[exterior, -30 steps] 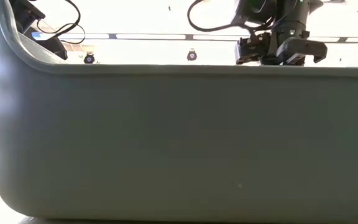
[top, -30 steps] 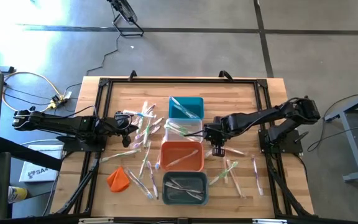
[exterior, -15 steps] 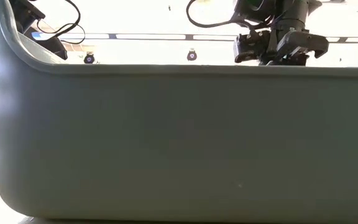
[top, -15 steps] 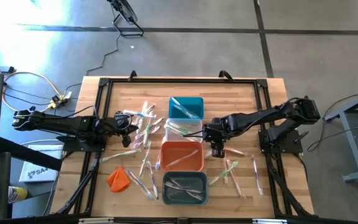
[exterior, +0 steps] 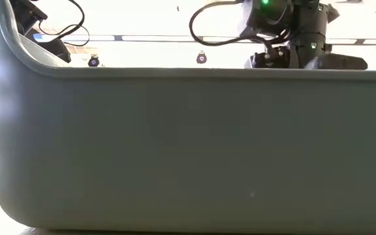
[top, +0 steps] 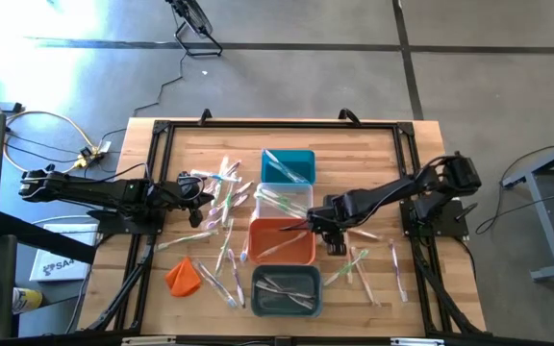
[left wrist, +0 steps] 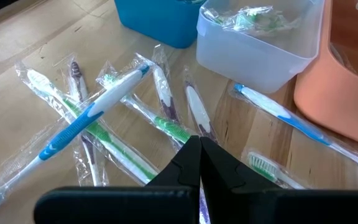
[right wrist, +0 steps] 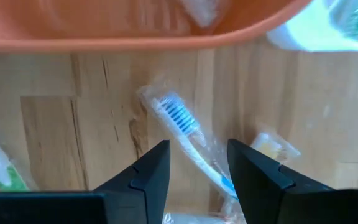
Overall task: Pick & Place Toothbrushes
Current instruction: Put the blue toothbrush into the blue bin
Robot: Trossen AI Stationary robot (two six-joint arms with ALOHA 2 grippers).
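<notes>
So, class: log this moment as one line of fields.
right hand: open, over blue brush by orange bin | left hand: shut, over brush pile

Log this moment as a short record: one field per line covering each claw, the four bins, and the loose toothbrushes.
left claw: shut, empty, over the toothbrush pile left of the bins
right claw: open, low over a wrapped blue-bristled toothbrush beside the orange bin
bins, far to near: teal bin, clear bin, orange bin, grey bin
bin contents: each holds toothbrushes
right-side toothbrushes: loose on the table
orange lump: near left corner
</notes>
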